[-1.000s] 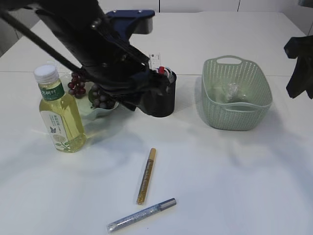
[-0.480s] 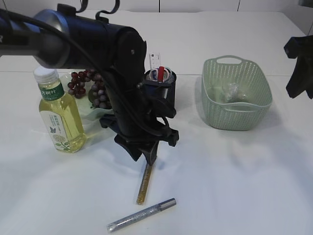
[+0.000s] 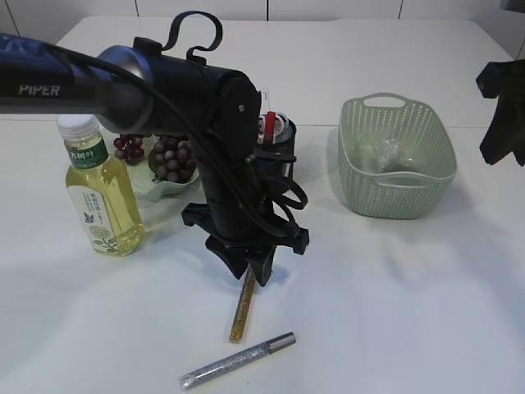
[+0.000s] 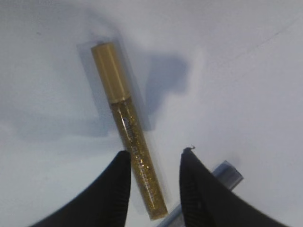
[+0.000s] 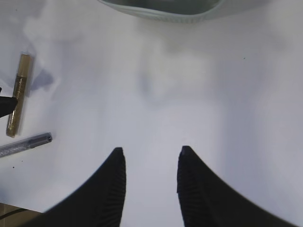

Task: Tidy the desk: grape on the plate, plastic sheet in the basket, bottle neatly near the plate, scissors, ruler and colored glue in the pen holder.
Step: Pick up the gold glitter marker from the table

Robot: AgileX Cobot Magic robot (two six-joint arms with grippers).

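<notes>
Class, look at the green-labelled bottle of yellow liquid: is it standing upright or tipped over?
Upright. The clear plastic bottle of yellow liquid stands on its base on the white table, its white cap on top.

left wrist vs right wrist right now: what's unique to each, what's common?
Left wrist only: a close look at the gold glue pen, its lower end between the open left gripper fingers, above the table. Right wrist only: the basket rim at the top edge and the open right gripper over bare table. Both: the gold pen and the silver glue pen lying on the white table.

Lab-like white table (image 3: 410,287), robot arms
</notes>
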